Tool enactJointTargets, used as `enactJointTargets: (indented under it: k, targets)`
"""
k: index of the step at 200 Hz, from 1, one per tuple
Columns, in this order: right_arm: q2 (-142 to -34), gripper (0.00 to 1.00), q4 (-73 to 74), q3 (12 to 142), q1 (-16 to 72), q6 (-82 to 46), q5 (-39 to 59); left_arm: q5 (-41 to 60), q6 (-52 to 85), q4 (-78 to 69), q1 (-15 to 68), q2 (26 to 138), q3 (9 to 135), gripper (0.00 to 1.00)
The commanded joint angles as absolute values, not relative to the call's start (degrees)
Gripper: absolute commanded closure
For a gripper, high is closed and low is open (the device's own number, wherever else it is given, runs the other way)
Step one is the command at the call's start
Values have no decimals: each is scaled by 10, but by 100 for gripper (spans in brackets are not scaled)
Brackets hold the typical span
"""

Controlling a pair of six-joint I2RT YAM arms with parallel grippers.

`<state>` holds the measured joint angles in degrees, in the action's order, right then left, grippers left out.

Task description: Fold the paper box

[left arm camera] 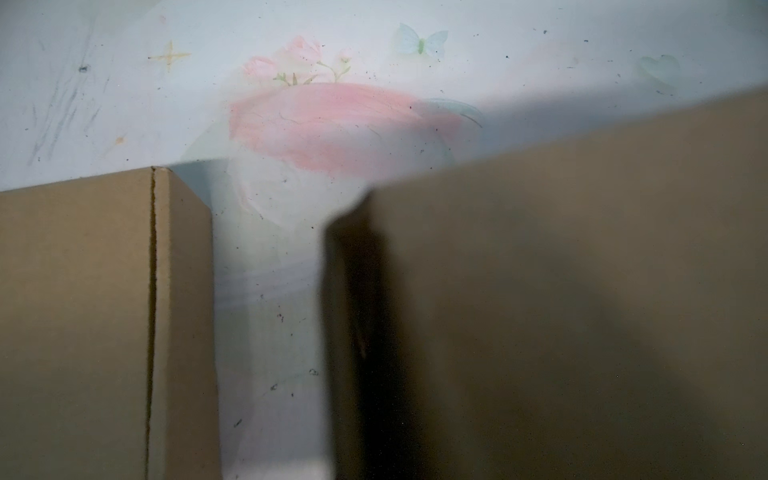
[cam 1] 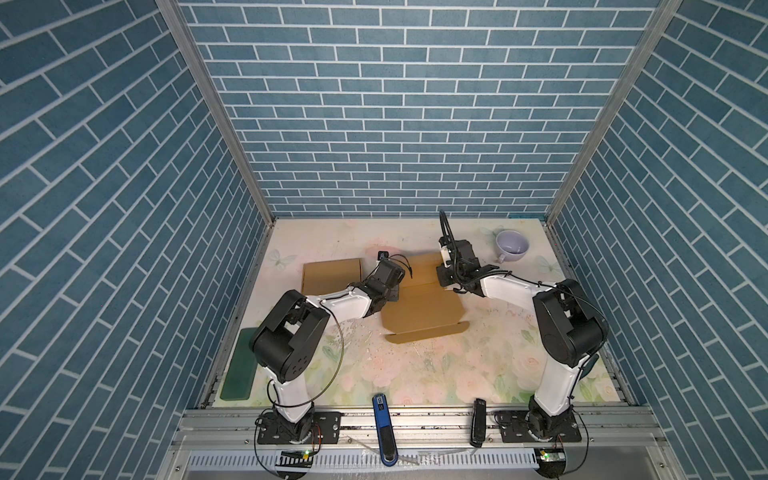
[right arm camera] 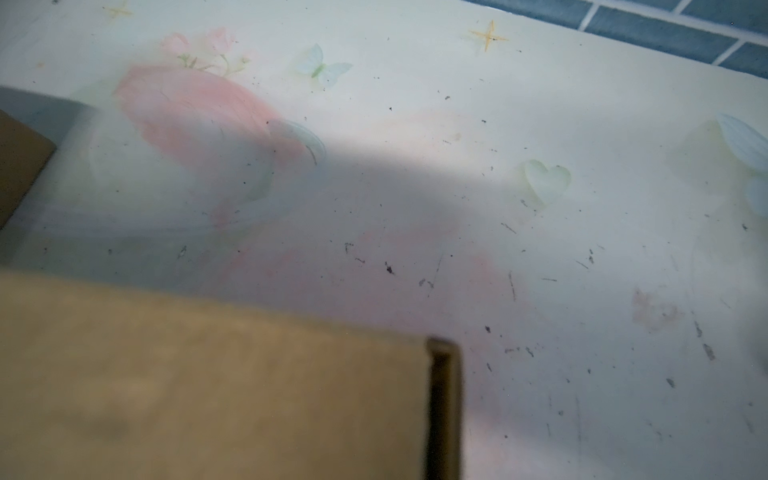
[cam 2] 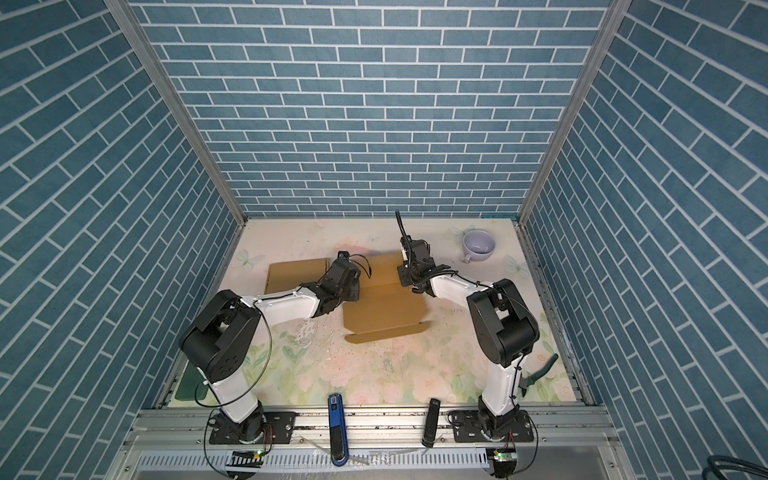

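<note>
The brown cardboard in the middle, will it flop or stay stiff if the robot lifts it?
Probably stiff across its panels: the cardboard lies smooth with straight edges. It would likely hinge at its creases, as the front flap already looks bent along one. It looks thin, so probably light and easy to slide.

Bright sharp top views, wide-angle bending at edges, dimmer shadowed wrist views, close paper box (left arm camera: 561, 311) blurred

On the pale floral table cover (cam 1: 415, 374), a lilac ceramic cup (cam 1: 512, 245) sits at 1 o'clock, a dark green flat board (cam 1: 239, 365) at 8, a blue handheld tool (cam 1: 383, 428) at 6, a slim black device (cam 1: 478, 422) at 5, and green-handled pliers (cam 2: 540, 372) at 4.
</note>
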<state>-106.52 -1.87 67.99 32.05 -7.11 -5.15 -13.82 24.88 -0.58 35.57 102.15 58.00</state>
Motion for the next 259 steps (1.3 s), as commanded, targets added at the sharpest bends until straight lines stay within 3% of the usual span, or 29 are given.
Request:
enactJointTargets:
  k: [1,35,64,119,154,181,207,219,235,259]
  targets:
    - [-1090,91,-134,712,340,6,-58,-73,236,10,357,1026,604,100]
    - [-1096,76,-151,715,342,-10,-50,-66,230,27,354,1023,613,100]
    - [-1107,73,-132,709,342,-37,-51,-60,229,32,353,1025,618,100]
    - [-1104,100,-131,708,343,-40,-71,-59,224,49,352,1025,629,100]
    - [-1104,100,-158,719,343,-28,-70,-58,222,70,349,1024,642,100]
    - [-1095,82,-172,722,343,-34,-55,-55,223,95,345,1030,658,100]
    - [-1087,75,-182,717,343,-44,-48,-60,230,102,345,1031,661,100]
    - [-1086,75,-177,708,344,-48,-51,-63,233,105,344,1031,662,100]
    - [-1086,88,-175,701,344,-52,-62,-65,235,110,343,1030,664,100]
    - [-1089,94,-182,700,346,-49,-75,-64,235,117,342,1028,667,100]
